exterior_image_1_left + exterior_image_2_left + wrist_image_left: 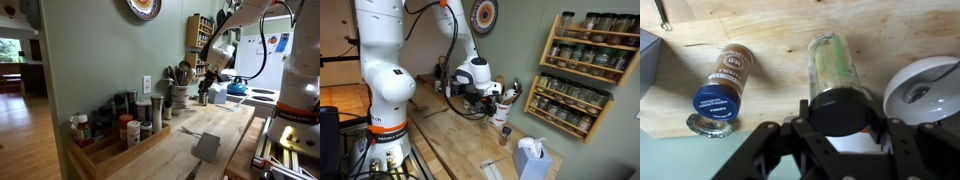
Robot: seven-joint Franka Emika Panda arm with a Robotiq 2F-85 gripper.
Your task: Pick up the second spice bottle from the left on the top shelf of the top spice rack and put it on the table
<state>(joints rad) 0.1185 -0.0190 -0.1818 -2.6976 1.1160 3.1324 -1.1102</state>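
In an exterior view the white arm base point(382, 125) carries small pale lettering low on its front, seemingly FRANKA EMIKA, though too small to be sure; in the wrist view the blue-capped bottle point(725, 80) on the bench point(780, 25) bears a brown label with a round pale emblem, its words blurred; the black-capped bottle point(832, 70) gripped by the end effector point(840, 113) shows nothing legible; jar labels on the top spice rack point(590, 45) are unreadable.
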